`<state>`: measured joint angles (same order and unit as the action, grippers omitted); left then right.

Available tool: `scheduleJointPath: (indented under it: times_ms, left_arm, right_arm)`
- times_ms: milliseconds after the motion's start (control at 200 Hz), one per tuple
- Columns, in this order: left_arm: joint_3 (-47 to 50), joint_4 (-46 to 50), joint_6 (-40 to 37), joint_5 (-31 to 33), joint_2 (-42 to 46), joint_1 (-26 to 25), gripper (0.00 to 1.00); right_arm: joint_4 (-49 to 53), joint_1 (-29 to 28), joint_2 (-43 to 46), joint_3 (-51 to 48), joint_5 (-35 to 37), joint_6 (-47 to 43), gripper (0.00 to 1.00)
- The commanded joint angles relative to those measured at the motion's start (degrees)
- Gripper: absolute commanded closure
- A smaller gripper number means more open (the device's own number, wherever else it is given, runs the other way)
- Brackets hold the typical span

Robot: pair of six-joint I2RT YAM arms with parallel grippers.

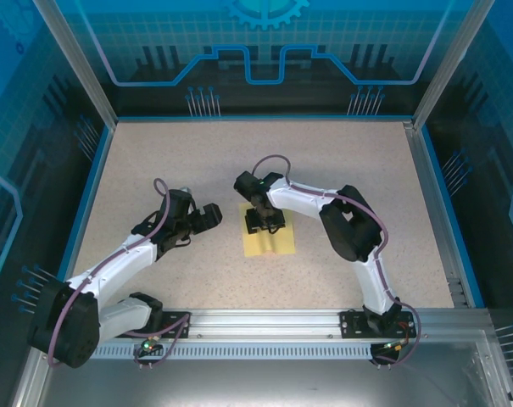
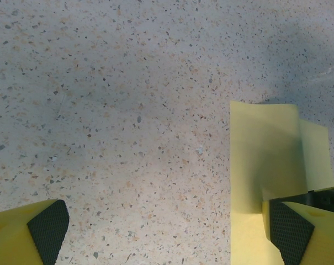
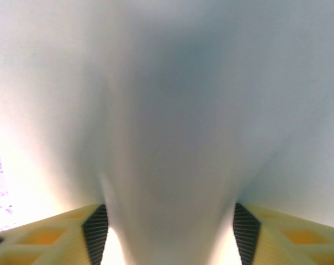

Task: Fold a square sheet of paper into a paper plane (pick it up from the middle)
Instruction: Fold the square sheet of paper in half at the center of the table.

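The pads [image 3: 96,232] of the right gripper [image 3: 169,221] stand half apart, and a soft ridge of the square sheet of paper [image 3: 167,110] rises between them. The ridge fills the gap and meets both pads, so I judge this as a pinch on the sheet, not yet a tight one. The left gripper [image 2: 167,229] has its fingers fully spread with nothing between them. One of its fingers [image 2: 291,229] is over the left border of the sheet; it does not touch.

From above, the right gripper [image 1: 264,222] is planted on the middle of the sheet [image 1: 277,246], which lies on the speckled table [image 1: 154,170] in front of the two bases. The left gripper [image 1: 207,219] waits just beside it.

The task seems to be at its very beginning: the picking up from the middle is under way, and all the folding is left. There is no sharp tip and no dart shape. The sheet is pale yellow, thin and plain, with straight edges, flat at its border and humped where it is pinched.
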<state>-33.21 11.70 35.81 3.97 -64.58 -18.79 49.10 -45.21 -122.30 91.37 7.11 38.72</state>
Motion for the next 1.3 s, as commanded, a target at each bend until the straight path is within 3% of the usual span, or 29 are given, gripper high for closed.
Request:
scheduleJointPath:
  times_ms: [0, 185, 415, 605, 725, 990, 1130, 1296]
  left_arm:
    - [-0.45, 0.82, -1.17, -0.89, 0.06, 0.68, 0.02]
    - [-0.12, 0.95, -0.92, -0.87, 0.56, 0.68, 0.01]
    - [-0.27, 1.06, -0.72, -0.84, 0.79, 0.68, 0.01]
    - [-0.76, 1.22, -0.53, -1.44, 1.33, 0.68, 0.01]
    - [-1.24, 0.57, -0.44, -3.49, 1.18, 0.68, 0.01]
    - [-2.91, -4.25, -0.57, -13.76, -2.38, 0.50, 0.02]
    - [-5.58, -4.90, -1.87, -17.65, -6.43, -1.18, 0.01]
    - [-9.58, -3.97, -2.82, -17.67, -11.72, -5.42, 0.01]
  right_arm:
    - [-0.32, 0.48, 3.58, -0.79, -2.10, 0.04, 0.44]
    - [-2.88, 1.05, 8.50, -3.15, -4.51, 0.04, 0.65]
    - [-9.43, 2.99, 14.58, -7.52, -12.27, 0.89, 0.67]
    - [-25.45, 6.49, 21.81, -16.32, -26.43, 5.32, 0.64]
    - [-32.99, 9.34, 23.26, -22.28, -31.53, 8.49, 0.63]
    - [-38.42, 13.17, 20.92, -33.49, -30.37, 10.65, 0.58]
    - [-37.03, 14.26, 21.92, -36.39, -28.89, 8.20, 0.47]
    - [-33.66, 16.17, 23.35, -37.20, -28.80, 4.05, 0.36]
